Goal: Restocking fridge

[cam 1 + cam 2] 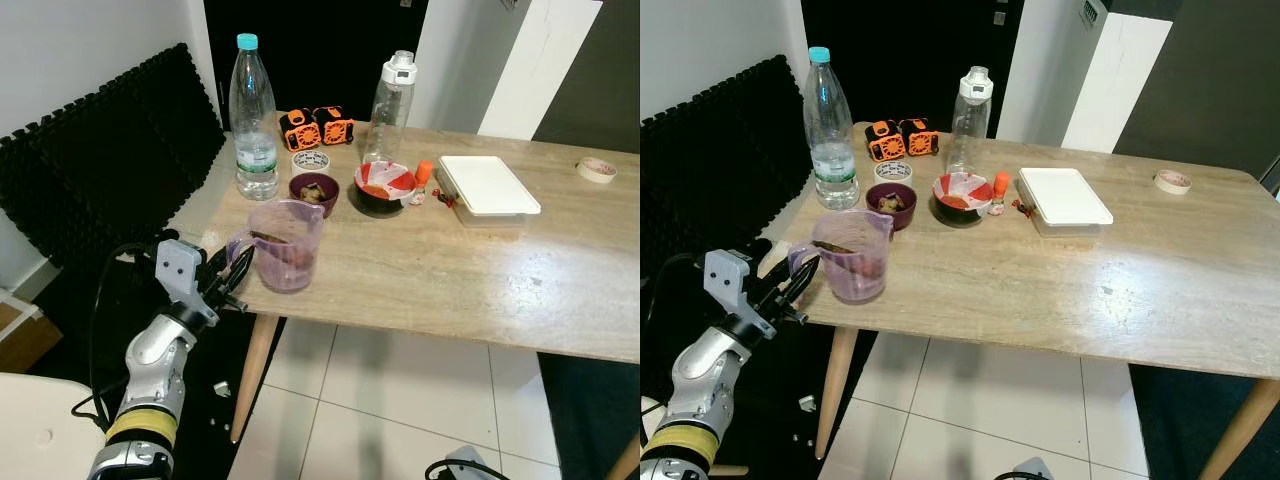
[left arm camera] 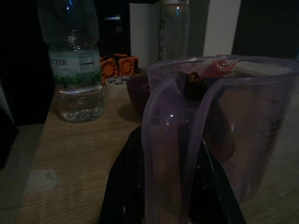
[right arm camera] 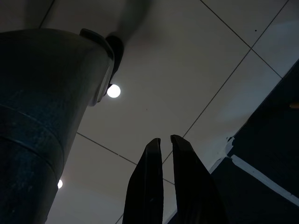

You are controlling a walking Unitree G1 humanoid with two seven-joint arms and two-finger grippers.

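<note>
- The step in hand looks like the pick-up of the purple jug [image 1: 287, 245], one of the items waiting on the worktop [image 1: 470, 270] to go to the fridge; it stands at the near left edge of the worktop, left of centre in the left eye view, with some dark food inside.
- The left hand [image 1: 232, 277] is at the jug's handle: in the left wrist view its two black fingers [image 2: 125, 186] lie one on each side of the translucent handle loop, set a moderate way apart. Whether they already press on the handle I cannot tell, so I would not call the grip firm.
- The left arm reaches up from the lower left of the frame, forearm rising towards the worktop edge, wrist level with the jug's lower half, fingers pointing across at the handle.
- The right hand [image 3: 162, 154] hangs idle over the tiled floor, its fingers nearly together with only a thin slit between them and nothing held.
- The next move, as I judge it, calls for pinching the handle firmly, then lifting straight up and keeping the jug upright (it has no lid, so a tilt could spill its contents).
- Nearby things call for care on the lift: a small dark bowl [image 1: 314, 191] and a large water bottle [image 1: 254, 120] stand just behind the jug, towards the upper left of the frame.
- Further along sit a red-and-white bowl [image 1: 384, 186], a clear flask [image 1: 389, 106] and a white lidded box [image 1: 487, 186] (all presumably still to be carried).
</note>
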